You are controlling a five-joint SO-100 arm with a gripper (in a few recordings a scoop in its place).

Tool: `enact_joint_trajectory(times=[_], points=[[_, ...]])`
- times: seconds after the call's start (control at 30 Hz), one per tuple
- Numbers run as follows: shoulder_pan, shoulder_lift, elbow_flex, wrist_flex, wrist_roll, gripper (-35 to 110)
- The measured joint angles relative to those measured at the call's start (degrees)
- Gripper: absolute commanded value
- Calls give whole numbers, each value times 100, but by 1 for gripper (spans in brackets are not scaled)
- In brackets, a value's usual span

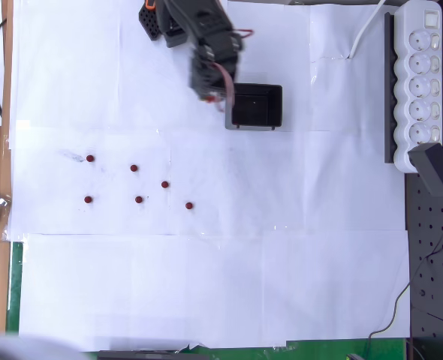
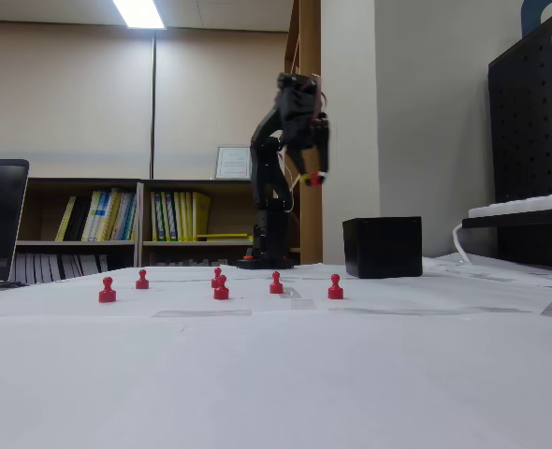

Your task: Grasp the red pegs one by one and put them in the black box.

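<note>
While the gripper [image 2: 312, 178] hangs high beside the black box [image 1: 254, 106], jaw state unreadable, six red pegs [image 1: 134, 169] stand left on the paper, small enough to topple under an off-centre pinch.

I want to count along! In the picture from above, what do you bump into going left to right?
Red pegs first, six dots ending at this one, then the robot's hand, then the black box, then the white power strip.
</note>
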Motion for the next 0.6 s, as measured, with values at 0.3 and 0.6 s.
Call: enact_joint_trajectory(times=[0.3, 0.6], points=[[-940, 1204, -88, -1187, -686, 1], [-1099, 1345, -483, -1547, -782, 19]])
